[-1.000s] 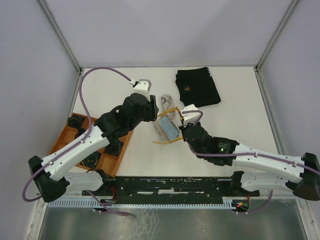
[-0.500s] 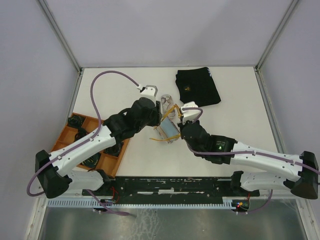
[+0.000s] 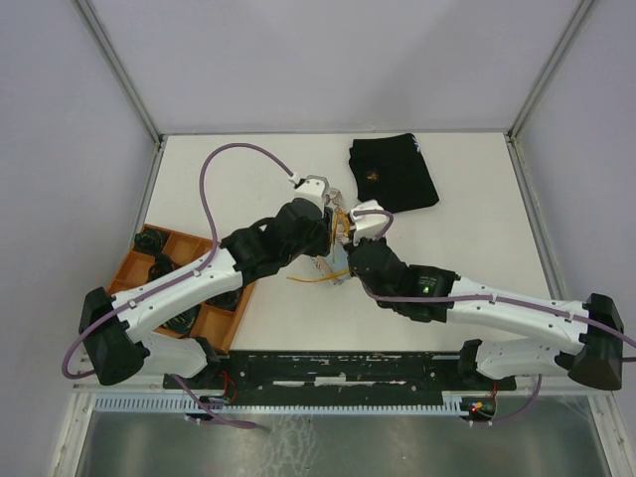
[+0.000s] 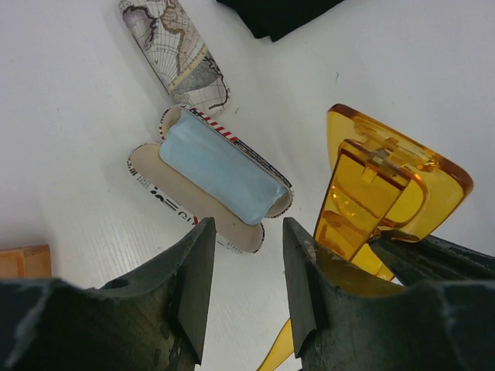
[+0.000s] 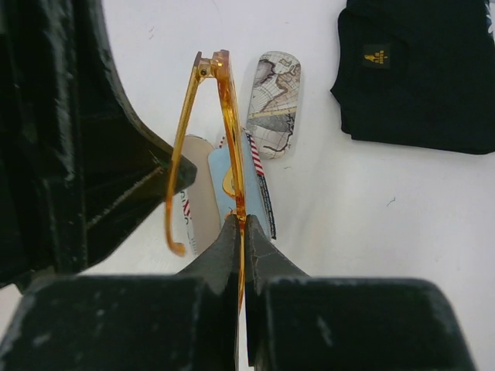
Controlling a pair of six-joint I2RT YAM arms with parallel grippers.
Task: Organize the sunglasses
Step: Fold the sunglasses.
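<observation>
My right gripper (image 5: 242,224) is shut on the lens front of the translucent orange sunglasses (image 5: 229,116) and holds them above the open case. One arm of the pair hangs out to the left. My left gripper (image 4: 247,255) is open and empty, right beside the orange sunglasses (image 4: 387,185), its right finger close to them. In the top view both grippers meet at the table's middle, left (image 3: 323,214) and right (image 3: 344,235). The white-framed sunglasses are out of view.
An open map-print case (image 4: 186,212) with a light blue cloth (image 4: 220,174) lies under the grippers. A closed map-print case (image 5: 274,100) lies just beyond. A black cloth (image 3: 393,171) is at the back right. An orange tray (image 3: 149,260) with dark items sits left.
My left arm has swung right, bringing its open gripper up against the sunglasses. My right gripper has carried the orange sunglasses a little to the left.
</observation>
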